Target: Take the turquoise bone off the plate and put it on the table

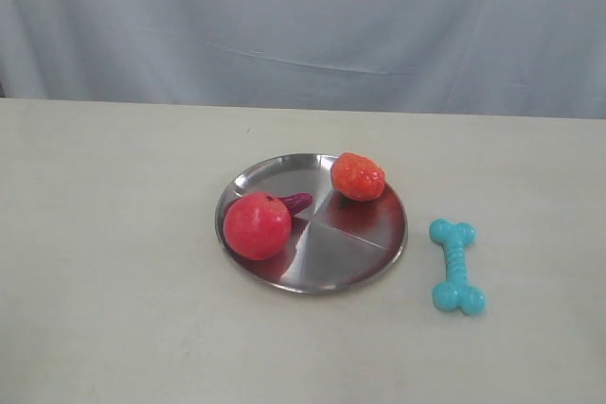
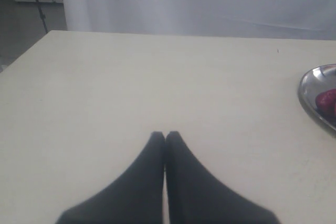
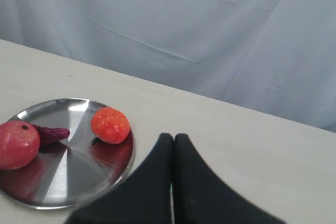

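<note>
Right wrist view: our right gripper (image 3: 173, 136) hangs with jaws pressed together on nothing; the left gripper (image 2: 165, 134) is closed and empty too; we judge both idle because the small turquoise rubber bone (image 1: 457, 266) already lies on the matte beige table (image 1: 114, 281), near the shiny round steel plate (image 1: 331, 254) but clear of its rim.

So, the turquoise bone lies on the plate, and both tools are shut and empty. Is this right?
Not quite. The turquoise bone is not on the plate. It lies on the table, to the right of the plate and clear of its rim, as the exterior view shows. The rest holds: the left tool and the right tool are shut and empty.
</note>
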